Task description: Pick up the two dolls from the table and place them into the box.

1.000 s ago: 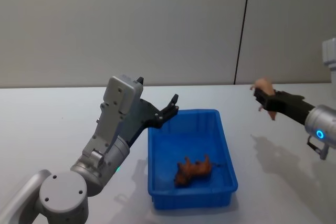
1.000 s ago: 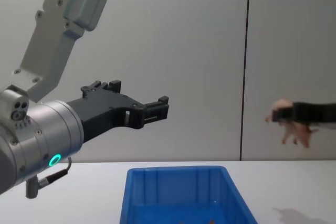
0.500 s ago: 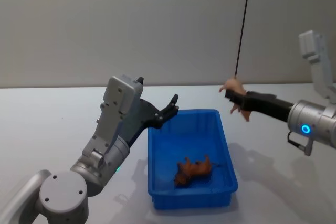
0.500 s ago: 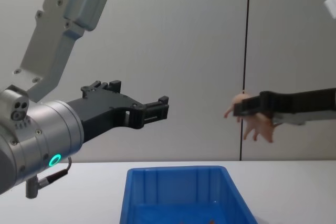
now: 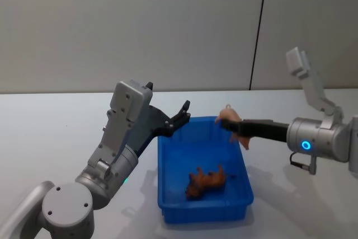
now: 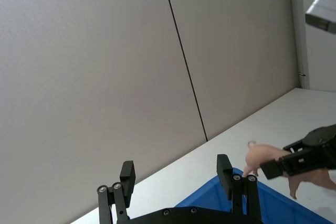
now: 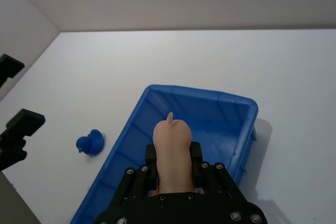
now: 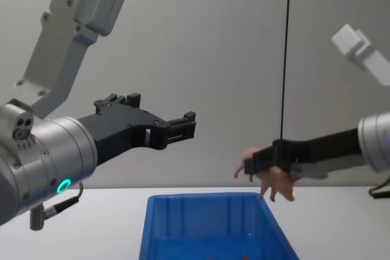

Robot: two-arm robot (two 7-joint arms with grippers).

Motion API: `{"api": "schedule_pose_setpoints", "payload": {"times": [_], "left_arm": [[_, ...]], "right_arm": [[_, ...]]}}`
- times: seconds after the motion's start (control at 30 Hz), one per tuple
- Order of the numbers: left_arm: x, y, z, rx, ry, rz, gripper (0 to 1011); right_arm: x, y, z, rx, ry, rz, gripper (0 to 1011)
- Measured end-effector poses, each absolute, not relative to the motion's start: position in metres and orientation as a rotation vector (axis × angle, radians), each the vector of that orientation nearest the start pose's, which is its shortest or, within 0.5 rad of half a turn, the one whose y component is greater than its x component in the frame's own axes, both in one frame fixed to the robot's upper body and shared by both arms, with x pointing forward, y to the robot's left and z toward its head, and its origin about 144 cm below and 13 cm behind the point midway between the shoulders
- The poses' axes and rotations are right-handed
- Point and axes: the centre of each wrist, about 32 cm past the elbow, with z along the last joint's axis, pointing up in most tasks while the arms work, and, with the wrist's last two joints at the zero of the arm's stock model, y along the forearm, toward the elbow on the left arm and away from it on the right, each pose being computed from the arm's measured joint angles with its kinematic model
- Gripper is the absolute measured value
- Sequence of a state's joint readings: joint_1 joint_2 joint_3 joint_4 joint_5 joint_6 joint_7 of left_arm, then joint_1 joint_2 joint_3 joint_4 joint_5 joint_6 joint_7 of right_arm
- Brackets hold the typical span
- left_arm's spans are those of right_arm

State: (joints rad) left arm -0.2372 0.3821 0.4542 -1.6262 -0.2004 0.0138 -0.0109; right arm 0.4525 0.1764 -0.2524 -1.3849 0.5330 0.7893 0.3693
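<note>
Pink doll (image 5: 226, 117) clamped in right hand (image 5: 229, 125) above far right part of box (image 5: 204, 212), long axis pointing toward its left wall. Brown doll (image 5: 206, 181) inside box. Left hand (image 5: 183, 113) open, idle above box's far left corner.

Swung in from the right edge of the table (image 5: 45, 138) and dropped lower, right gripper (image 5: 231, 126) clamped on the tan-pink doll (image 5: 227, 117); now above the far right corner of the box (image 5: 204, 215).
</note>
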Motion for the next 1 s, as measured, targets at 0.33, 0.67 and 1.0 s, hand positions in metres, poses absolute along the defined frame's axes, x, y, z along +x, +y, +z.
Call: {"api": "schedule_pose_setpoints", "payload": {"times": [0.33, 0.67, 1.0], "left_arm": [[0.492, 0.198, 1.204, 0.061, -0.268, 1.124, 999], [0.492, 0.198, 1.204, 0.061, -0.268, 1.124, 999], [0.492, 0.198, 1.204, 0.061, -0.268, 1.124, 999]], "right_arm": [[0.573, -0.201, 1.236, -0.261, 0.626, -0.819, 448], [0.575, -0.197, 1.234, -0.288, 0.639, -0.817, 754], [0.576, -0.196, 1.234, -0.295, 0.638, -0.817, 1001]]}}
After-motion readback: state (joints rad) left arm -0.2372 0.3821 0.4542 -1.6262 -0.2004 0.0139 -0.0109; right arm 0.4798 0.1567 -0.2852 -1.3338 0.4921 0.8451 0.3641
